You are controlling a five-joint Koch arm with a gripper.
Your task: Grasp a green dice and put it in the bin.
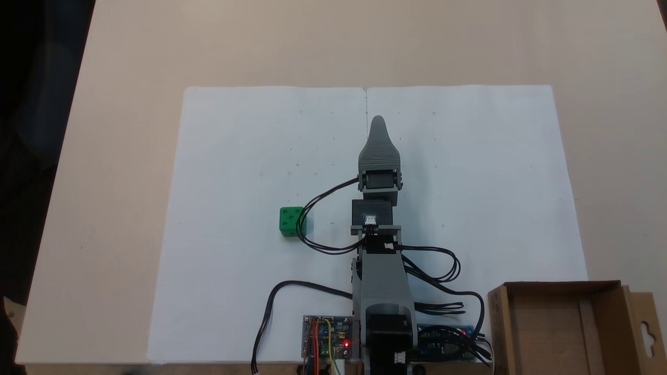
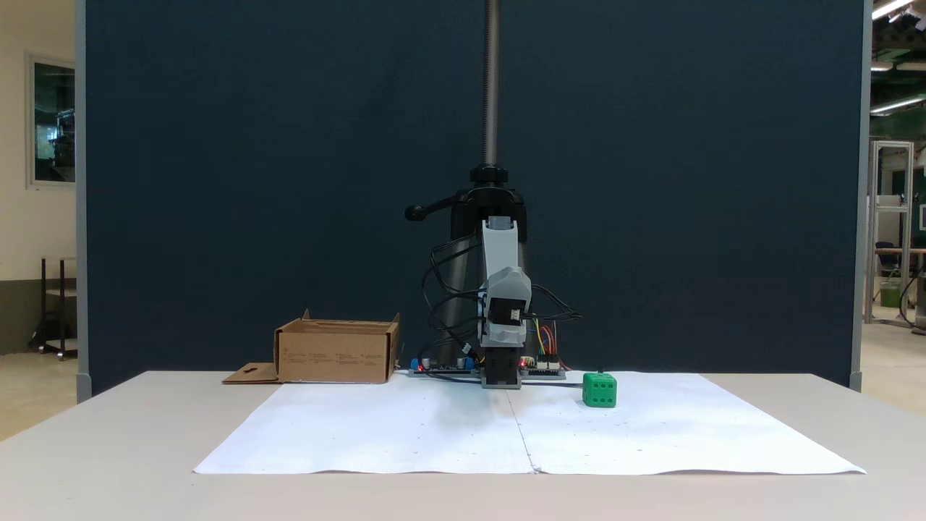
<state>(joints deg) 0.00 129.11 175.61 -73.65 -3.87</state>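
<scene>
On a pale table (image 1: 615, 130) lies a large white paper sheet (image 1: 469, 156), made of two pieces meeting at a centre seam. From the near edge of the view from above, a grey and black robot arm (image 1: 383, 291) reaches over the sheet along that seam, folded low. Its gripper (image 1: 378, 122) points away from the base and ends in a single rounded grey tip; the two jaws lie one behind the other, so whether they are apart or together cannot be told. Nothing is seen between them.

The green dice (image 1: 291, 221) sits on the paper, to the left of the arm in the view from above and well apart from the gripper tip. A black cable (image 1: 312, 208) loops just beside it. In the fixed view from the front, the green dice (image 2: 600, 389) rests on the sheet to the right of the arm's base.

The bin (image 1: 612, 344), a brown cardboard box with low walls, stands at the lower right corner seen from above, beside the arm's base and partly on the paper. A flap with a keyhole-shaped cutout juts from its side. Circuit boards (image 1: 328, 344) with small red lights sit by the base.
</scene>
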